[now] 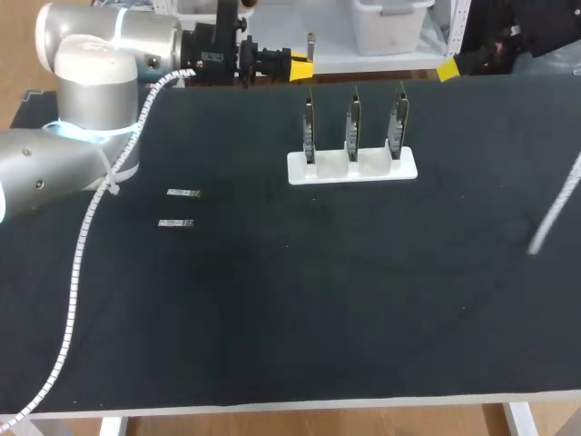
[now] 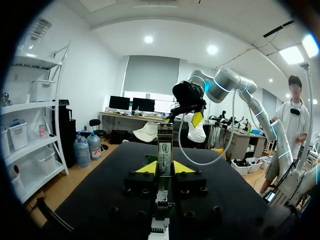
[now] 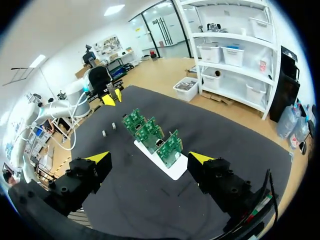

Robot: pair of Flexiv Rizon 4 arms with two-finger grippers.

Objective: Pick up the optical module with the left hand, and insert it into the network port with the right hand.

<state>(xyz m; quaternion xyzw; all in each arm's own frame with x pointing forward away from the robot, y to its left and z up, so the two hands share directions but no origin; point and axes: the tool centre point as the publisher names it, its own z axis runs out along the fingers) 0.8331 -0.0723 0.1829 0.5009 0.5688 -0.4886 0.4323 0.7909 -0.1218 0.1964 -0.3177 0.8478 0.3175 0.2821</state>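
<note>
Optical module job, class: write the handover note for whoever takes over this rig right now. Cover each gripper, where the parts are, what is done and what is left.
Left gripper: shut on an optical module, held upright at the far edge of the table.
Right gripper: open and empty, facing the white holder with its three green boards.
Two other modules lie flat on the table's left part, apart from the holder.
Done: the pick-up.
Left: probably pass the module to the right gripper, then insert it into a board's network port. The ports are too small to check here.
</note>
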